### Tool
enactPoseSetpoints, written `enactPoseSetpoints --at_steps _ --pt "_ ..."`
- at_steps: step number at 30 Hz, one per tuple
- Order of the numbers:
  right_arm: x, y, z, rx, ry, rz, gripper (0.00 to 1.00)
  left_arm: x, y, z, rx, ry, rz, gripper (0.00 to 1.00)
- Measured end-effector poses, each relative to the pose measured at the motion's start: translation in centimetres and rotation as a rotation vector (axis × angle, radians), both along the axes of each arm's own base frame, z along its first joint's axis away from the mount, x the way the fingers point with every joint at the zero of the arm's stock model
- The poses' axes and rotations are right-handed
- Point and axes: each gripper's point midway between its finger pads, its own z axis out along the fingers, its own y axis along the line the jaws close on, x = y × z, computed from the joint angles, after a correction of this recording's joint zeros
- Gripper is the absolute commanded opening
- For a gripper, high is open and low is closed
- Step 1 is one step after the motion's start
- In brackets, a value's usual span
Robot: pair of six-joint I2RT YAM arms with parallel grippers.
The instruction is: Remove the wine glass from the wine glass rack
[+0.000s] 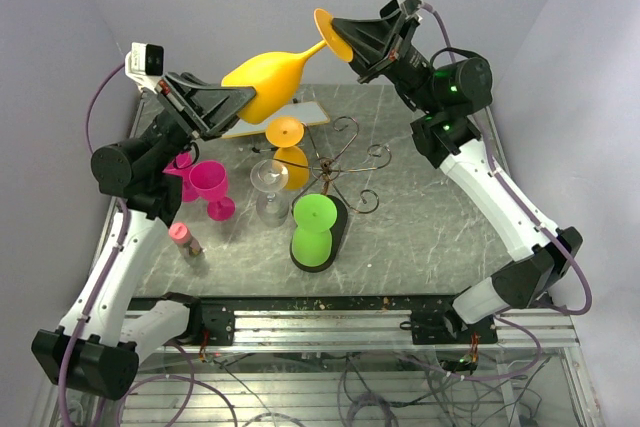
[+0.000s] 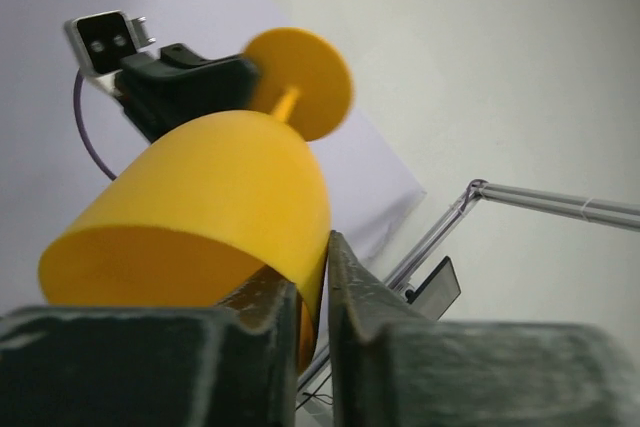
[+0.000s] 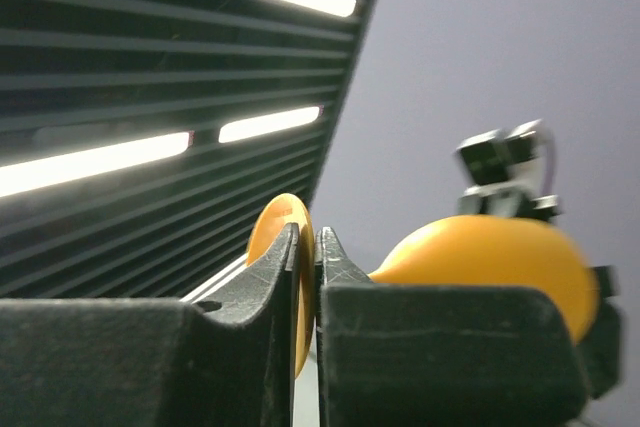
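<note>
The wine glass rack (image 1: pixel 341 219) stood on the counter (image 1: pixel 440 227) among other glasses. Beyond and above it, clear of the rack, the yellow wine glass (image 1: pixel 268 80) lay on its side in the air. The left tool (image 1: pixel 232 107) was clamped on its bowl wall, and the right tool (image 1: pixel 345 44) was clamped on its foot.

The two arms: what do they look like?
The left arm and right arm have white shells and black joints, with purple cables alongside. A green light glows on the right one. The left gripper and right gripper are black wedges; a white camera box tops the left wrist.
</note>
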Motion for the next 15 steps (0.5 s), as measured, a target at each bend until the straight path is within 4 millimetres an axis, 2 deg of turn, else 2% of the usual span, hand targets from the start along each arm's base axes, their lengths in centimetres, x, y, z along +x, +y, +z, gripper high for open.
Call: enactPoseSetpoints --at_steps 1,5,8,12,15 --pt "0.5 0.1 -0.5 -0.021 0.006 -0.026 0.16 -0.4 0.1 0.3 -0.007 -0.009 0.002 0.07" --pt "3.0 0.7 -2.8 -0.160 -0.003 -0.160 0.44 -1.2 0.4 0.6 0.012 -0.022 0.041 0.07" --pt "5.1 -0.8 -4.1 -0.260 -0.033 -0.295 0.64 -1.5 0.4 0.6 0.057 -0.017 0.090 0.07" --pt "7.0 -4.2 -6.0 -0.360 -0.078 -0.423 0.72 -1.7 0.8 0.8 0.130 -0.014 0.187 0.07" --pt "8.3 -6.6 -8.2 -0.434 -0.108 -0.461 0.76 -1.0 1.2 1.1 0.198 -0.004 0.280 0.07"
